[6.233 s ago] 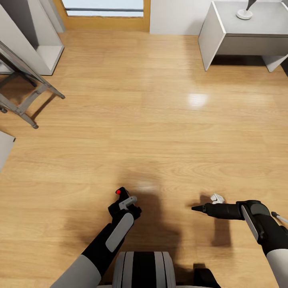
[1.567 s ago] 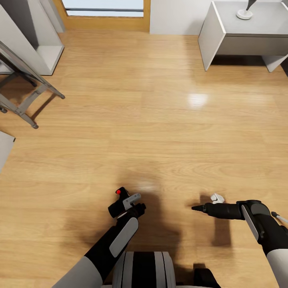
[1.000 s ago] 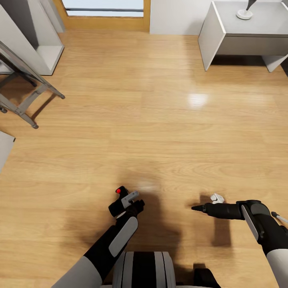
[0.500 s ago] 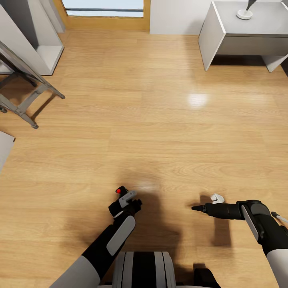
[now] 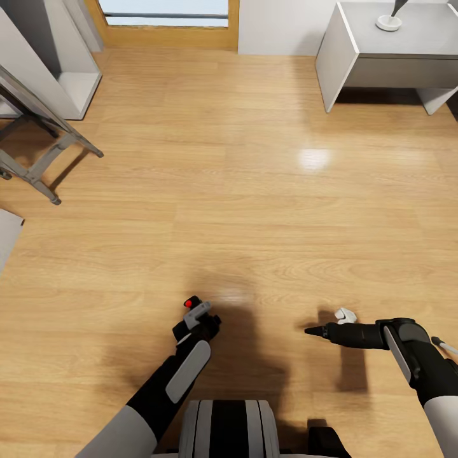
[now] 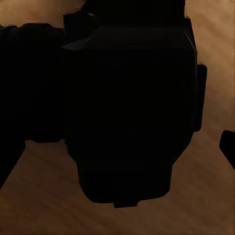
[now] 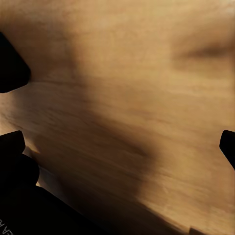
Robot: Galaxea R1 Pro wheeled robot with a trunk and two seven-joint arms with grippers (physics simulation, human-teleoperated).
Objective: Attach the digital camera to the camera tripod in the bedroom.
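Observation:
The digital camera point(image 5: 180, 330), black with a red button on top, is low over the light wood floor point(image 5: 242, 191) just ahead of my base, with my left gripper point(image 5: 191, 316) open around it. In the left wrist view the camera point(image 6: 127, 107) is a dark block close to the lens, with a fingertip point(image 6: 228, 148) clear of it on each side. My right gripper point(image 5: 316, 331) points left over the floor at the lower right. In the right wrist view its fingertips point(image 7: 11, 66) stand wide apart with only floor between them. The camera tripod is out of view.
A grey bedside table point(image 5: 381, 60) with a white-based lamp point(image 5: 388, 22) stands at the back right. A wood-framed window point(image 5: 165, 28) is at the back, with a grey shelf unit point(image 5: 60, 70) and a grey slanted frame point(image 5: 44, 156) at the left. A small white object point(image 5: 344, 314) is by my right gripper.
My left arm has shifted slightly left and turned a little with the camera not in its grip. The right arm and the view have not moved.

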